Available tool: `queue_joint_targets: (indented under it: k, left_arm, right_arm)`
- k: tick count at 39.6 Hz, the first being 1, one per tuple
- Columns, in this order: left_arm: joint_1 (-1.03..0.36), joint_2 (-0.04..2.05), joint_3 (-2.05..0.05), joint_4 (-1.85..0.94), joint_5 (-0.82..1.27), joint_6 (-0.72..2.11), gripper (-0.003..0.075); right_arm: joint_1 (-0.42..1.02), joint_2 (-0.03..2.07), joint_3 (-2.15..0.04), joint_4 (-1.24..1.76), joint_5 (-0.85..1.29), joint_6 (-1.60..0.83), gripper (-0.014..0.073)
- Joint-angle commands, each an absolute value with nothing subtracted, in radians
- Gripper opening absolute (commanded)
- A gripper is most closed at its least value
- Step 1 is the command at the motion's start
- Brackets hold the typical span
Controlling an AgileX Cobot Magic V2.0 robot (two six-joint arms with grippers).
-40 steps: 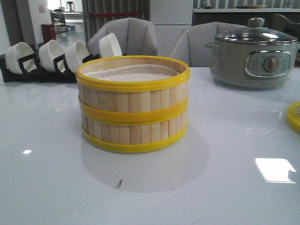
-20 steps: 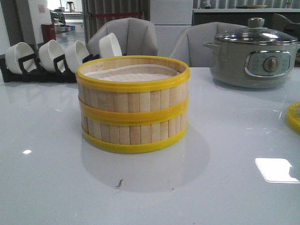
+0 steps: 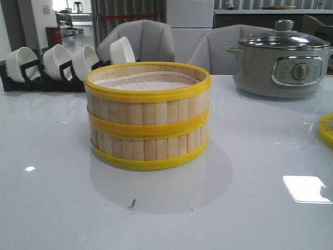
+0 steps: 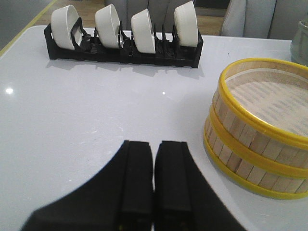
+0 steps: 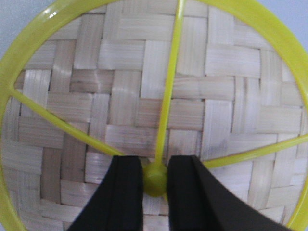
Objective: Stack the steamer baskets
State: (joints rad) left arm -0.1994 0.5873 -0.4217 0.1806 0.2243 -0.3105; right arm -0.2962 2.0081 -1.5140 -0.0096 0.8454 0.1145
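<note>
Meanwhile nothing has moved: baskets (image 3: 148, 114) stay stacked; right gripper (image 5: 155, 179) clamps lid (image 5: 144, 96) knob (image 5: 155, 180); left gripper (image 4: 154, 179) closed, empty.

Bright overhead light glares off the white table (image 3: 307, 188) (soft shadows), focus slightly soft

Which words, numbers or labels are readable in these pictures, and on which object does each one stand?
None can be read.
Electric pot: marks around its control knob, too small and blurred.
Steamer baskets, woven lid, white bowls: no text visible.
</note>
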Motion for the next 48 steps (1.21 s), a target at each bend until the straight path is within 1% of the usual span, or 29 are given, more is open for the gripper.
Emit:
queue_joint_targets:
  k: [1, 8, 14, 27, 40, 48]
  left_arm:
    - [-0.199, 0.586, -0.448, 0.180, 0.148, -0.315, 0.0094]
    - [-0.199, 0.586, -0.448, 0.180, 0.148, -0.315, 0.0094]
    - [-0.199, 0.586, -0.448, 0.180, 0.148, -0.315, 0.0094]
    - [-0.199, 0.586, -0.448, 0.180, 0.148, -0.315, 0.0094]
    - [-0.199, 0.586, -0.448, 0.180, 0.148, -0.315, 0.0094]
    - [-0.199, 0.586, -0.448, 0.180, 0.148, -0.315, 0.0094]
  right_arm:
    - [-0.299, 1.954, -1.538, -0.021, 0.855, 0.110, 0.0055]
    - [-0.272, 1.914, -1.538, -0.021, 0.868, 0.110, 0.0054]
    - [-0.226, 1.838, -1.539, -0.021, 0.868, 0.110, 0.0054]
    - [-0.074, 1.700, -1.551, 0.024, 0.883, 0.110, 0.0054]
    - [0.172, 1.711, -1.774, 0.043, 0.979, 0.110, 0.0054]
    - [0.320, 1.791, -1.972, 0.043, 1.066, 0.110, 0.0054]
